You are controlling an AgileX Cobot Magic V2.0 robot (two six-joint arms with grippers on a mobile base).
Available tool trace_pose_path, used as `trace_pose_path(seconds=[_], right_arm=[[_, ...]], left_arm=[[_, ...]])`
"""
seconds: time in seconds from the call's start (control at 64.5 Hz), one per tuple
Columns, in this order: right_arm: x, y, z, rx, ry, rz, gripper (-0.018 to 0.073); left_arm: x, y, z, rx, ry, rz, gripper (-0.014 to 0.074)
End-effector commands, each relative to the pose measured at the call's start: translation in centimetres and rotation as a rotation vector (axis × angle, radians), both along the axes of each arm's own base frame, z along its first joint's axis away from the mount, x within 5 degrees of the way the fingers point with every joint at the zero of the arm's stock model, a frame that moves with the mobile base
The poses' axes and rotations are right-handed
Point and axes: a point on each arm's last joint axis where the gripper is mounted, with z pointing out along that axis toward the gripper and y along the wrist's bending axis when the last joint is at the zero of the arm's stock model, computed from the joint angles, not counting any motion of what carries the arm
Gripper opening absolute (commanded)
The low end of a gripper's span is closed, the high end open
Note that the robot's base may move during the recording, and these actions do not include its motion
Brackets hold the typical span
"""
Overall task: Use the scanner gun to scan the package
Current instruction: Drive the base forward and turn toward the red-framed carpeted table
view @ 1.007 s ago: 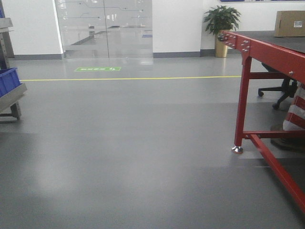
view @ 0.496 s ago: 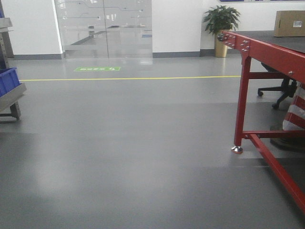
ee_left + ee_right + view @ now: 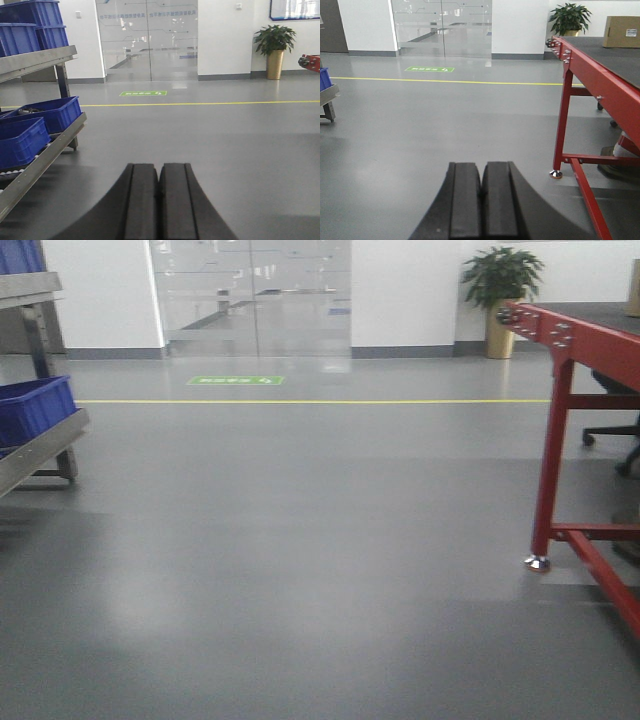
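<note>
Floor: smooth, shiny grey floor (image 3: 300,560) with a thin yellow line (image 3: 300,401) across it.
Table: red metal table (image 3: 600,70) with a flat dark top, on the right side.
Package: plain tan cardboard package (image 3: 623,31) on that table, upper right.
Left gripper (image 3: 159,170): flat black pads (image 3: 142,200) pressed together, holding nothing.
Right gripper (image 3: 483,172): the same, empty.

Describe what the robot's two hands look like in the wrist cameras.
Both look alike. The left hand and the right hand each show two matte black fingers, long flat bars with rounded tips, whose outer edges flare wide toward the camera. No cables, markings or arm links show.
</note>
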Motion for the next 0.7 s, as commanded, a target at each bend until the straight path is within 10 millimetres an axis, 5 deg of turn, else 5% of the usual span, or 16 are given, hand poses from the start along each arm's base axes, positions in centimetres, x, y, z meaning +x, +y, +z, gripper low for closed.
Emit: trace_pose_path(seconds=[0.0,0.682], right_arm=[[-0.02,-0.2,0.46,-0.006,-0.023,-0.033,-0.0162],[-0.02,-0.25,0.48,-0.007,-0.025,-0.043,-0.0162]], left_arm=[[-0.06,-0.05,0.3,-0.003,-0.025,-0.009,-0.0111],[-0.06,-0.07,0.3,-0.003,-0.025,-0.012,-0.0111]])
